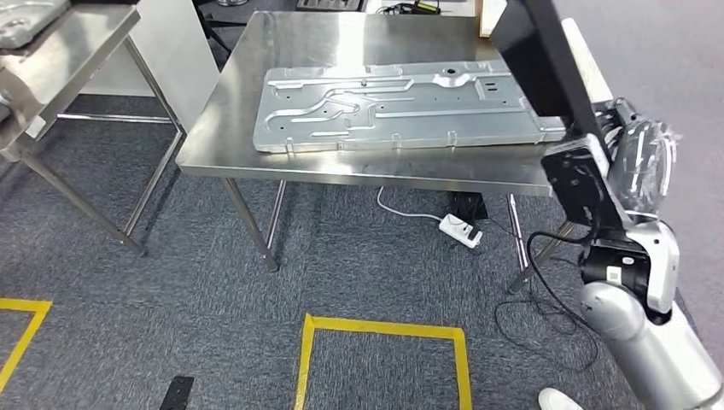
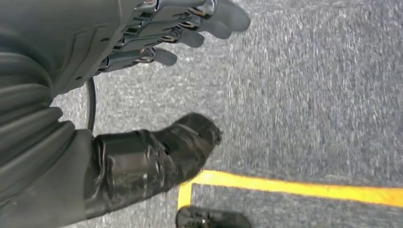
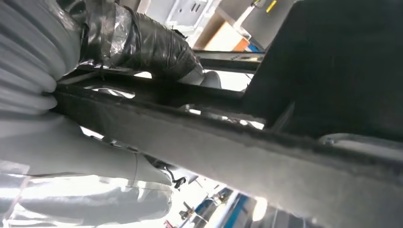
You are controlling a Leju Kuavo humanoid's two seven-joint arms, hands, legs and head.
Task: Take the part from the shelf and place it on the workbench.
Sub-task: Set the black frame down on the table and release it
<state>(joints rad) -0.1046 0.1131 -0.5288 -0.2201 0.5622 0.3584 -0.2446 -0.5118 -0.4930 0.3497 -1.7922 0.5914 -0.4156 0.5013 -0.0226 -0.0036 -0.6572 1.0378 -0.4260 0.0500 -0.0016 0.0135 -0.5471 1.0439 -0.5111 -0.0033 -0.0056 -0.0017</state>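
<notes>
Ahead, a steel workbench [image 1: 248,94] stands on grey carpet [image 1: 171,282] marked with yellow tape [image 1: 384,329]. On the workbench lies a stamped metal panel [image 1: 401,107]. At the workbench's right edge the right hand [image 1: 640,162] grips the black part [image 1: 546,68], thumb [image 3: 157,45] clamped over it. Under the workbench sits a white power strip [image 1: 461,231]. A second steel table [image 1: 68,43] stands left of the workbench. The left hand [image 2: 157,61] hangs over the carpet, fingers apart, holding nothing.

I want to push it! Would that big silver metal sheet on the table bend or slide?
The pressed metal panel probably stays stiff; its raised ribs suggest that. It would likely slide easily, since the steel table looks smooth and shiny.
</notes>
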